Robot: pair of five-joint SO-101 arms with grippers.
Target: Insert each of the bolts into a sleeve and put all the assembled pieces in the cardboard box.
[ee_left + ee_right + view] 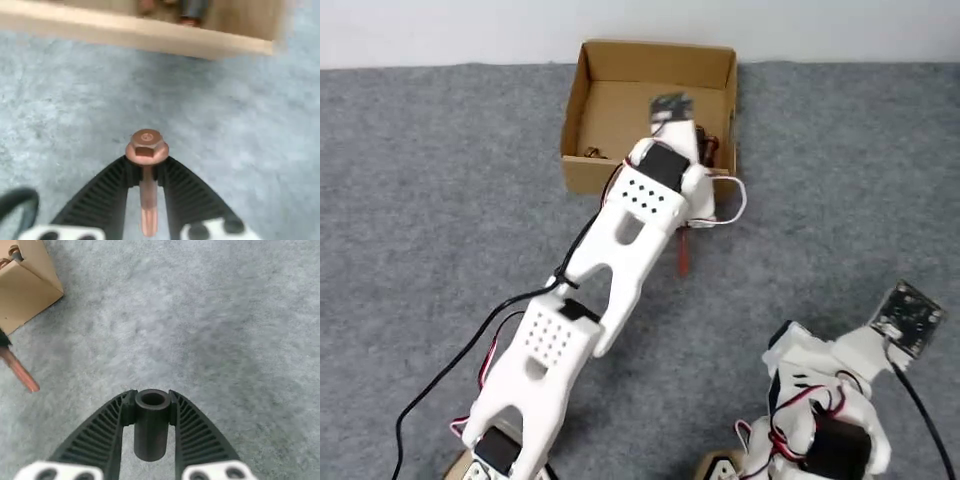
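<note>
My left gripper is shut on a copper bolt, hex head forward, shank between the fingers. It hovers over the carpet just in front of the cardboard box. In the high view the left arm stretches to the box's front right corner, and the bolt's shank hangs below its wrist. My right gripper is shut on a black sleeve, open end facing forward. The right wrist view also shows the box's corner and the bolt shank.
Grey carpet covers the table. Inside the box lie some copper and dark pieces, also seen blurred in the left wrist view. The right arm sits folded at the near right. Open carpet lies between the arms.
</note>
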